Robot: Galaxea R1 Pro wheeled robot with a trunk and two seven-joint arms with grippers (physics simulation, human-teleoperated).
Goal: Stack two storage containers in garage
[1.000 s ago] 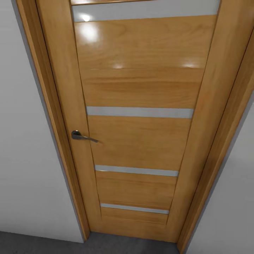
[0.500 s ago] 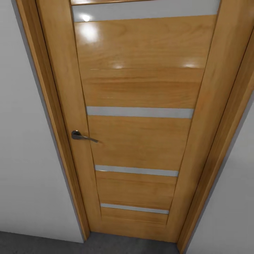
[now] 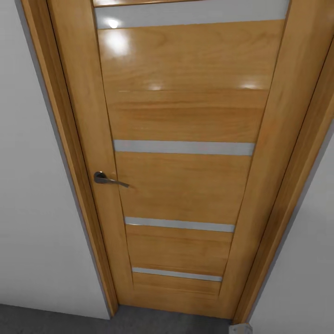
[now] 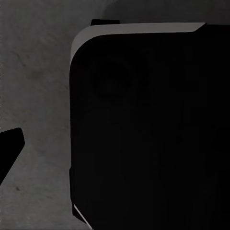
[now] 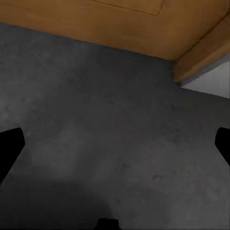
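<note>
The storage containers are out of view. My right gripper (image 5: pixel 115 143) is open over rough dark grey floor (image 5: pixel 96 110), its two black fingertips (image 5: pixel 9 143) at opposite edges of the right wrist view with nothing between them. My left gripper (image 4: pixel 115 148) hangs over the same grey floor (image 4: pixel 38 72). One of its black fingers (image 4: pixel 9 146) shows far out to one side, and a large black rounded robot part (image 4: pixel 148 129) covers the other side.
A closed wooden door (image 3: pixel 185 116) with grey glass strips and a dark metal handle (image 3: pixel 107 179) stands right in front of me, set in a wood frame (image 3: pixel 69 153) between white walls (image 3: pixel 32 208). Its foot (image 5: pixel 96 24) meets the floor just ahead of the right gripper.
The door and the view have stayed put. A small pale grey part has come into the bottom right corner of the head view.
</note>
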